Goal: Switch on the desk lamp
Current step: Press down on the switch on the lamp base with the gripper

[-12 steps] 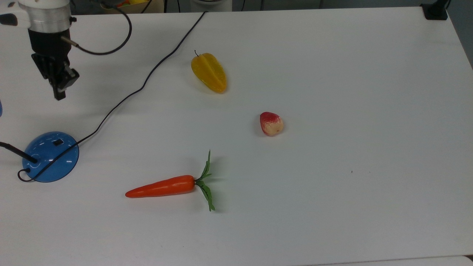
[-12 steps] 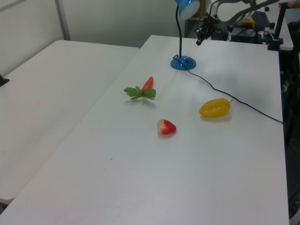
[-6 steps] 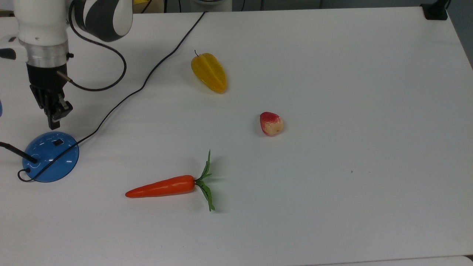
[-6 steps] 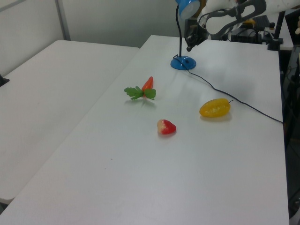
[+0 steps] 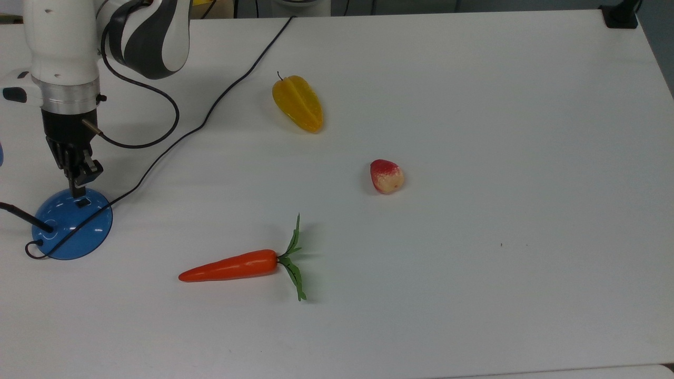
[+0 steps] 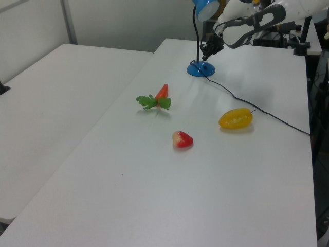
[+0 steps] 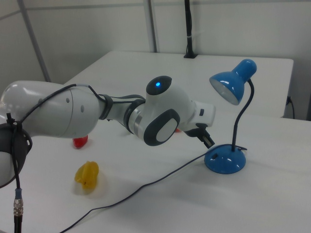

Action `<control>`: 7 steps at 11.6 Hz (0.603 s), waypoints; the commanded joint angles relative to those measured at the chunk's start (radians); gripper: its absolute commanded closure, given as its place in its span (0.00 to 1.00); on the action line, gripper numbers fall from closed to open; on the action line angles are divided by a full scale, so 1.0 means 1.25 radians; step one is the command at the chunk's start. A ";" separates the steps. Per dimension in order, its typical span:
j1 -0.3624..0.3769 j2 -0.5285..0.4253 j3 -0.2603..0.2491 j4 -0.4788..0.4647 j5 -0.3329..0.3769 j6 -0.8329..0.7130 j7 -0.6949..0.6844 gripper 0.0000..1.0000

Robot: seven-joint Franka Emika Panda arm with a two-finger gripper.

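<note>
A plain white table (image 5: 474, 131) carries everything, and in the left view a second white table (image 6: 46, 103) stands beside it on the left view's left, before a pale wall with a grey upright post. In the right view more grey posts and a black pole rise behind the far edge of the table.

The fingers (image 5: 79, 193) point straight down in the top view, pressed together into one dark tip with no gap between them and holding nothing. That tip sits right at the small black switch (image 5: 82, 202) on the desk lamp (image 5: 72, 223), at the edge of the blue dome base nearest the fingers; whether it truly touches the switch cannot be told. In the right view the fingers (image 7: 209, 141) reach down toward the top of the base (image 7: 225, 159), with the lamp's thin neck and blue shade rising beyond them. The black cord (image 5: 210, 110) runs off from the base past the fingers toward the table's far edge.

Well apart from the fingers lie a yellow starfruit (image 5: 298, 103), a red and cream peach (image 5: 386, 176) and an orange carrot (image 5: 231, 266) with green leaves.

A second ago the fingers hung high over the table, clear of the lamp; half a second ago they were just short of the base's rim. They have now come down over the switch. The fruit, the carrot and the lamp have not shifted.
</note>
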 commanded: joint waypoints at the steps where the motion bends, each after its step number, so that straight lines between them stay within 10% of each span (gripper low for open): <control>1: -0.017 0.011 0.008 0.008 0.004 0.017 0.017 1.00; 7: -0.022 0.029 0.002 0.006 0.002 0.046 0.015 1.00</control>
